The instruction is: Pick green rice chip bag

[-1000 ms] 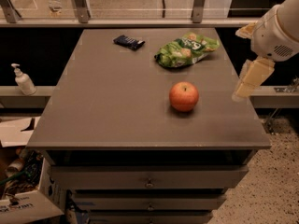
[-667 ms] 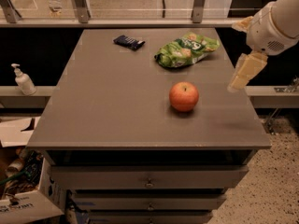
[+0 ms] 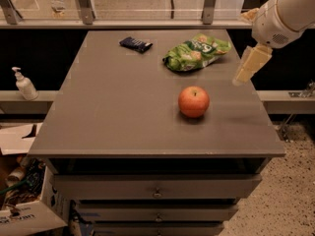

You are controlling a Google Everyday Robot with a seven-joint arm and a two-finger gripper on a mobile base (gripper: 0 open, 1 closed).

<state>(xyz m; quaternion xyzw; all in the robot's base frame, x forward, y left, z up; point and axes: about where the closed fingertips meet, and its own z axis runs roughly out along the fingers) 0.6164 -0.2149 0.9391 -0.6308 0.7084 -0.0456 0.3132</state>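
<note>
Three things lie on the grey table (image 3: pixel 113 117): a green rice chip bag (image 3: pixel 196 53), a red apple (image 3: pixel 193 101) and a small dark blue wrapper (image 3: pixel 136 44). The bag sits in the upper middle of the frame, near the table's far edge and toward its right side, lying flat with its crinkled foil and white logo facing up. The apple stands below it in the frame, nearer the front edge and well apart from the bag. The wrapper lies to the upper left of the bag, also near the far edge.

At the upper right, the white arm (image 3: pixel 285 14) reaches in from the corner, and its pale gripper (image 3: pixel 250 65) hangs tilted over the table's right edge, to the right of the bag and apart from it, touching nothing. Whether the gripper is spread or pressed together cannot be told from this angle.

Below the tabletop a drawer front (image 3: pixel 156 186) faces the camera. A white pump bottle (image 3: pixel 23 84) stands on a ledge at the left, and a cardboard box (image 3: pixel 24 215) fills the lower left corner.
</note>
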